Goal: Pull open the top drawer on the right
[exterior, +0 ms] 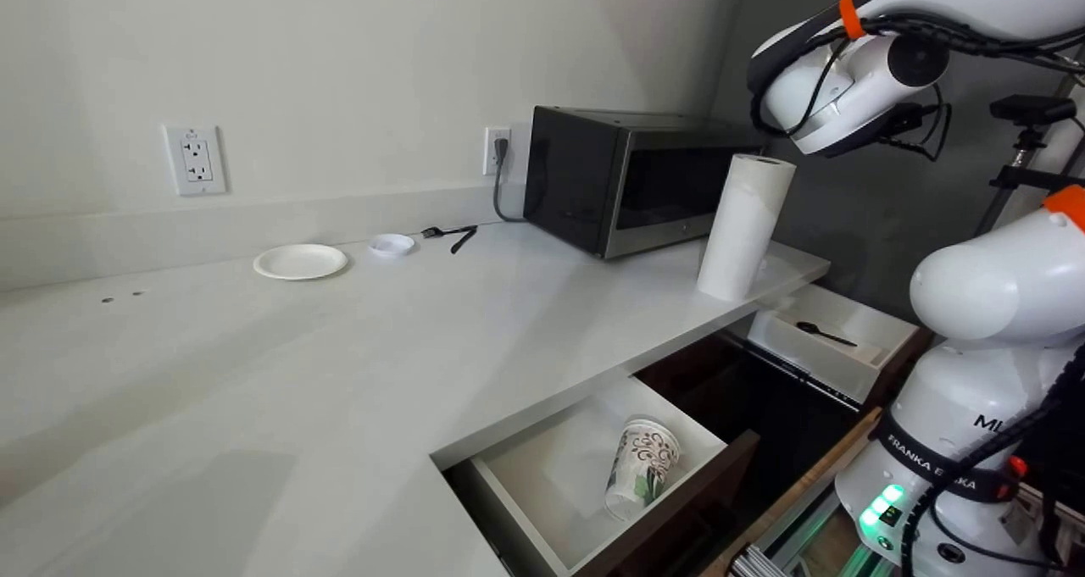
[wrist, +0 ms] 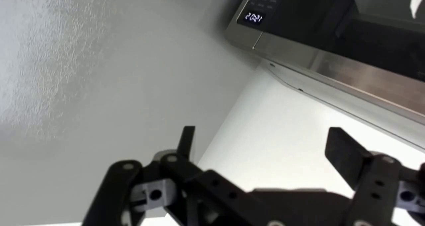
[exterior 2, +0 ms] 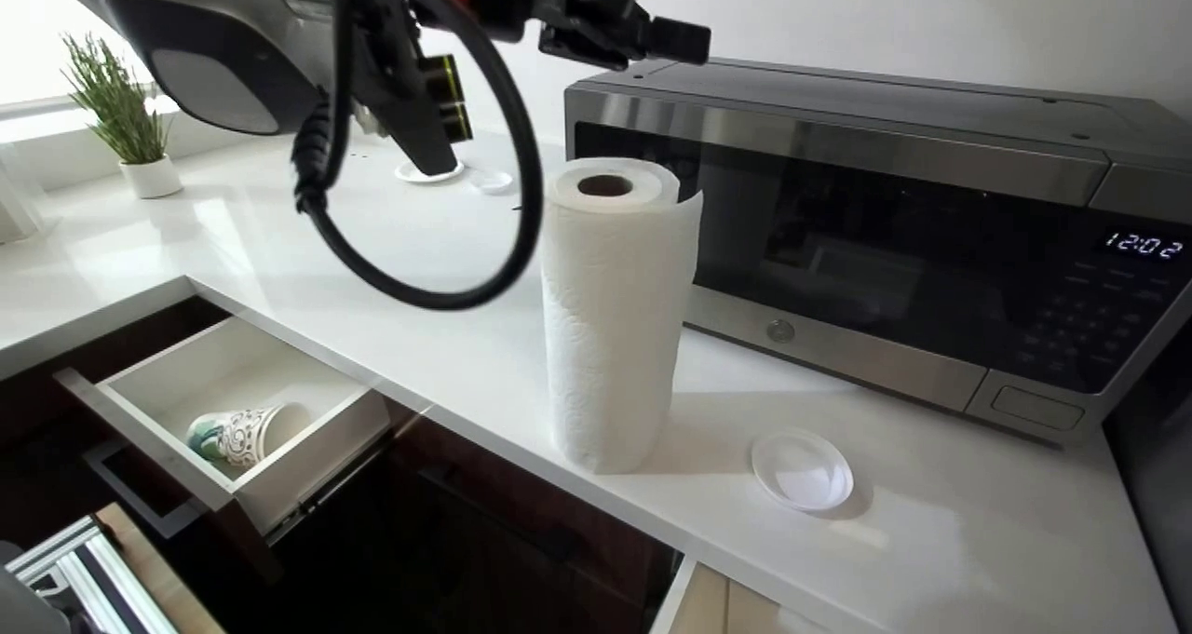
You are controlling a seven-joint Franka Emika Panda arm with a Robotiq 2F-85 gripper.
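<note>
The white counter (exterior: 280,407) is the biggest thing here, and the robot arm (exterior: 1009,280) stands in front of its drawers, base upright. High up, the forearm (exterior: 1000,5) slants in from the top right of an exterior view, down toward the left, and ends in a bent wrist (exterior: 835,94). The microwave (exterior 2: 894,243) sits at the back of the counter. The top right drawer (exterior: 801,355) is pulled out below the microwave end; the left drawer (exterior: 551,467) is out too. In an exterior view the claw (exterior 2: 731,6) hangs well above counter height, roughly level, its fingers (exterior 2: 684,40) aimed toward the right of that view, well apart from both drawers. The wrist view shows them spread wide, pale wall (wrist: 272,149) visible between. The towel roll (exterior 2: 610,336) stands upright near the counter's front edge. A paper cup (exterior: 642,467) lies in the left drawer, a black spoon (exterior: 808,327) in the top right one.
</note>
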